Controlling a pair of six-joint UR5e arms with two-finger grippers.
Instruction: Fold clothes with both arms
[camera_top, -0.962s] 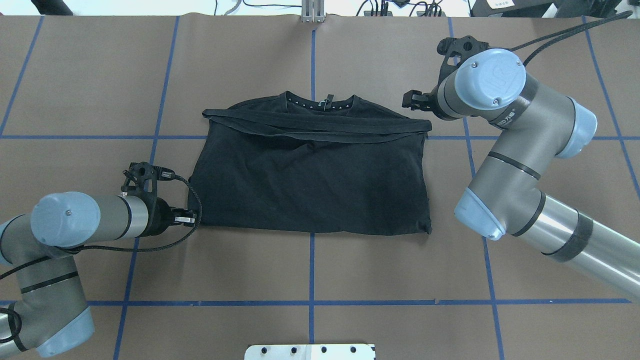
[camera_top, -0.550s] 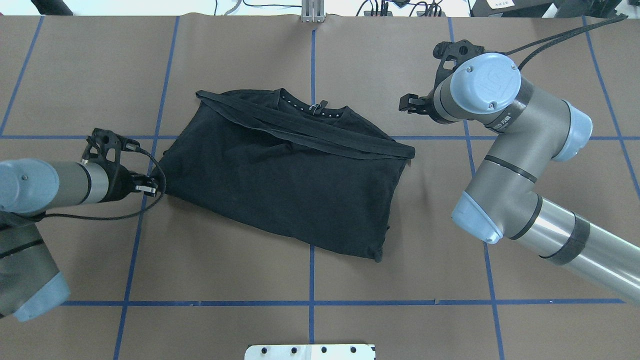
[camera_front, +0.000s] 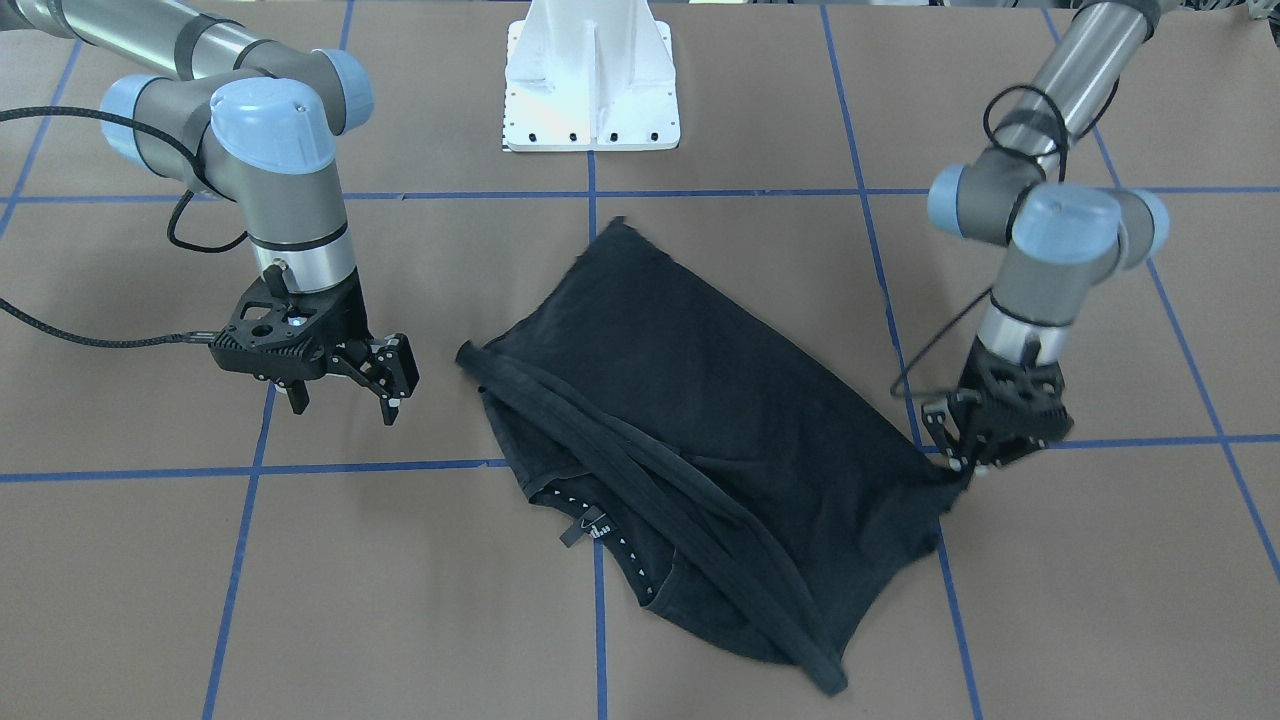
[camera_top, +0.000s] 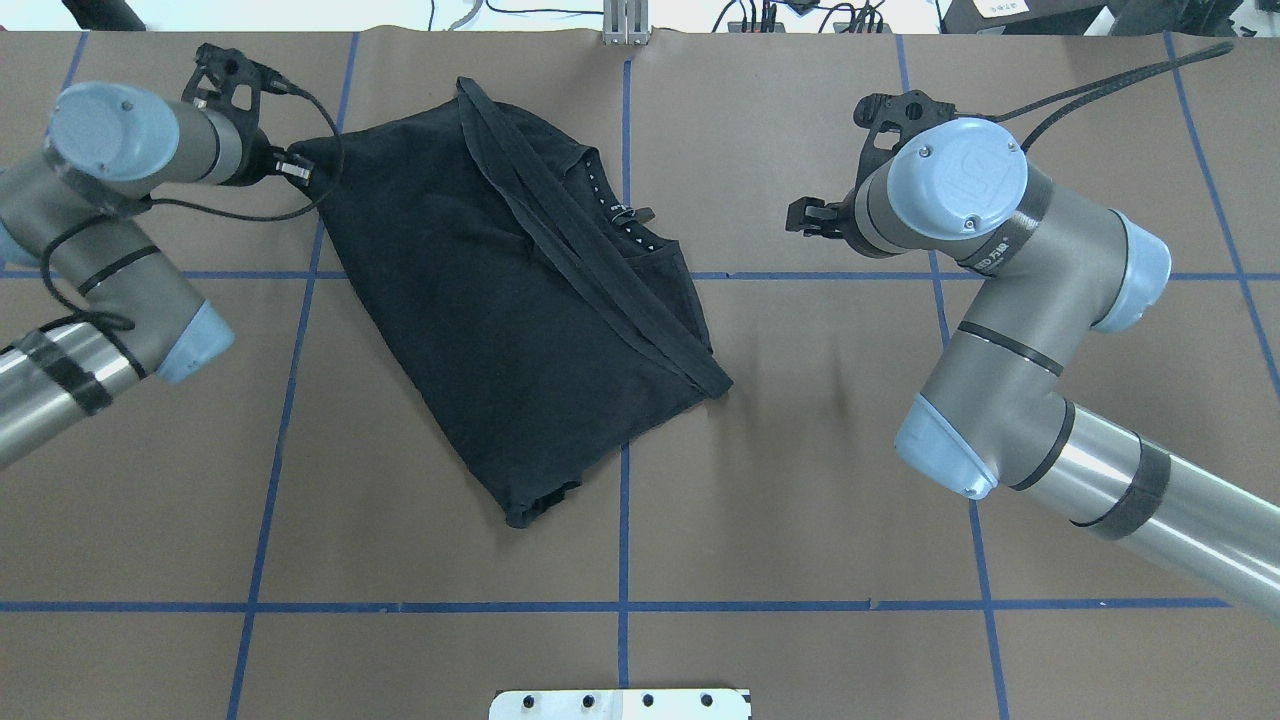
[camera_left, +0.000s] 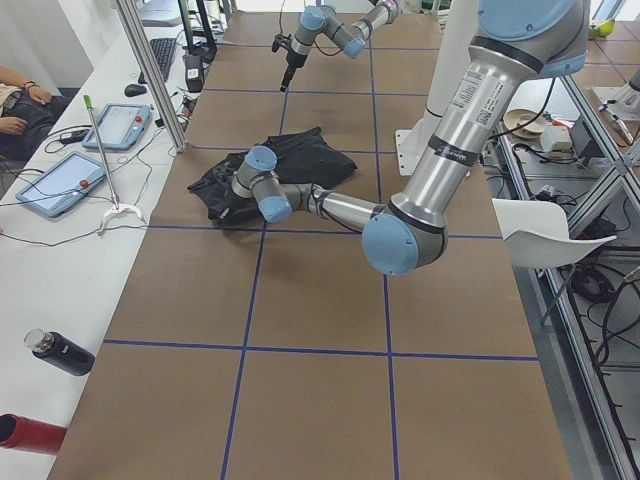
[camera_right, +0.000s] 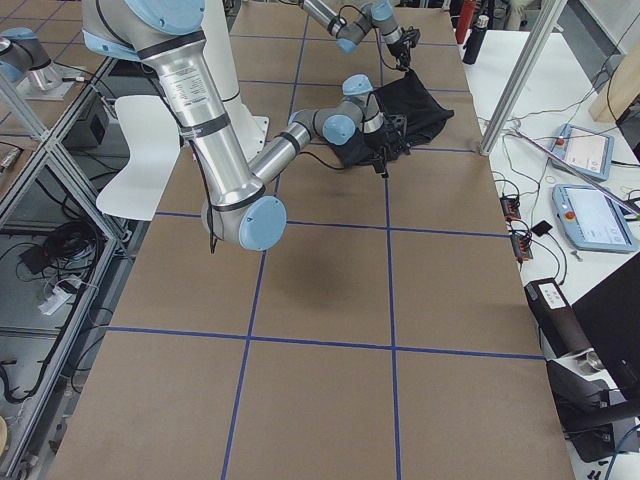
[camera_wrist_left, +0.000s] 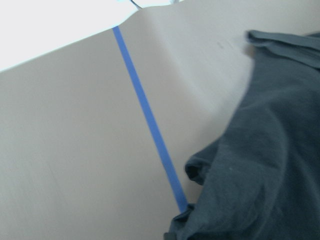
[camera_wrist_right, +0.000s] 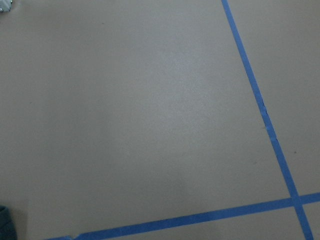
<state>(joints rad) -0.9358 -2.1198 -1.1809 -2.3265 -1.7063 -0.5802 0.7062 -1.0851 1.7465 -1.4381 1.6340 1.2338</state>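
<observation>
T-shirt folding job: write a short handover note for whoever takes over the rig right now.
Left gripper: shut on a corner of the T-shirt, down low.
Right gripper: open, empty, clear of the cloth.
T-shirt: folded over once with the collar showing, lying skewed, diagonal to the blue tape lines.
Done: one fold.
Left: square the shirt up, then probably fold it further with both arms.
</observation>
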